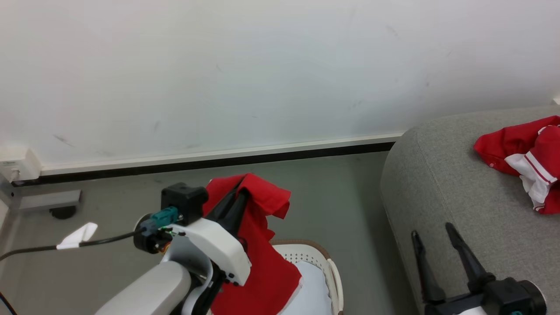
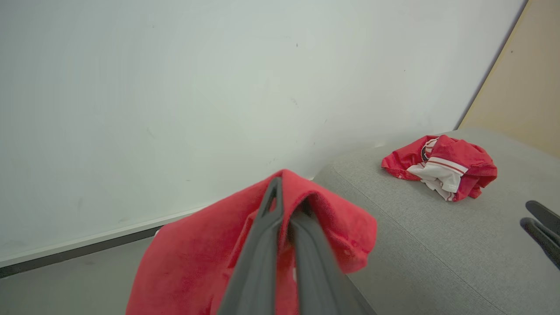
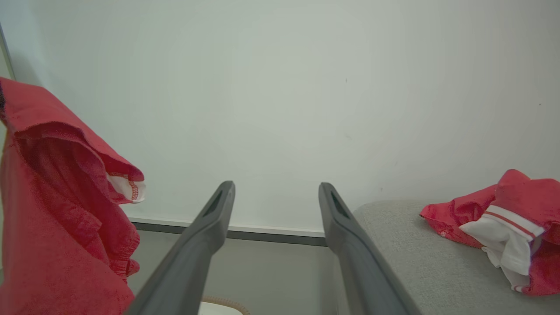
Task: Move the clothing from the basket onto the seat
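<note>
My left gripper (image 1: 239,187) is shut on a red garment (image 1: 258,245), which hangs from its tips above the white basket (image 1: 332,273). In the left wrist view the cloth (image 2: 192,258) drapes over both closed fingers (image 2: 267,245). A second red garment with white striped trim (image 1: 527,159) lies crumpled on the grey seat (image 1: 437,183), also seen in the left wrist view (image 2: 442,164) and the right wrist view (image 3: 503,227). My right gripper (image 1: 431,236) stands open over the seat's near left corner, nothing between its fingers (image 3: 205,245).
A white wall with a dark skirting strip (image 1: 218,164) runs behind. Grey floor (image 1: 341,205) separates the basket from the seat. A white socket box (image 1: 17,168) and a caster (image 1: 63,212) sit at far left. A black cable (image 1: 87,243) trails from my left wrist.
</note>
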Motion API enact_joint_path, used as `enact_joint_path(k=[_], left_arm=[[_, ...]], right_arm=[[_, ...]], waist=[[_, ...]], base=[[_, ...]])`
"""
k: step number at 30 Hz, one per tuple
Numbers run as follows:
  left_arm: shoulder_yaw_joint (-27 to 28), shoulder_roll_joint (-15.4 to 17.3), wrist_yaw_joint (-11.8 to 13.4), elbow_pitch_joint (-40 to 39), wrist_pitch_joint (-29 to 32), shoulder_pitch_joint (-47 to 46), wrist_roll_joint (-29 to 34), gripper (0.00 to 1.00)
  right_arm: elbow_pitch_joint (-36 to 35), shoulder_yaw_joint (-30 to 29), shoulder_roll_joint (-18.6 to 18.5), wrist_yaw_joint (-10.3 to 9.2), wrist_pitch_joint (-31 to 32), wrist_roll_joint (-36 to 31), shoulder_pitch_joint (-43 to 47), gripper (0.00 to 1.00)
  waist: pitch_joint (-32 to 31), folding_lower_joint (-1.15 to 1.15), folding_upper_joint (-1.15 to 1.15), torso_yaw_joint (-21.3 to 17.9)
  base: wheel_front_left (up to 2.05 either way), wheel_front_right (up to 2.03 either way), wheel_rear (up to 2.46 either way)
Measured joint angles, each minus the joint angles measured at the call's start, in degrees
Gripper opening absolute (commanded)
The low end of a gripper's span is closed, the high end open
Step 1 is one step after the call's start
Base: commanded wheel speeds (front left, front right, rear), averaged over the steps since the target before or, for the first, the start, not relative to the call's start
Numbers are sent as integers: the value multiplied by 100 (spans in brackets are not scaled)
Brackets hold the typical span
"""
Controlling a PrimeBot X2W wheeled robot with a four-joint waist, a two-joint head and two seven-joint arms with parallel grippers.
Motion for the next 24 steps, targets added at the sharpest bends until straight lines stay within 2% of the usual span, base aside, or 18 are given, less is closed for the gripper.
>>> enact_joint_path(k=[9, 15, 20, 24], left_arm=[[-75, 8, 60, -102, 24, 0, 7, 0], [-234, -118, 96, -287, 84, -12, 86, 0], [-449, -304, 90, -414, 214, -105, 170, 0], [-583, -434, 71, -453, 305, -216, 236, 0]], right_arm=[[-169, 1212, 1, 0, 0, -140, -242, 100], [-172, 2172, 7, 0, 0, 43, -553, 100], [64, 2516, 8, 0, -1, 138, -979, 100], [512, 2737, 3, 0, 0, 311, -1286, 100]], waist=[[51, 0, 0, 12], [93, 0, 0, 93], [120, 1, 0, 217], [113, 1, 0, 336]], base=[[0, 0, 0], [0, 0, 0], [0, 0, 0], [0, 0, 0]])
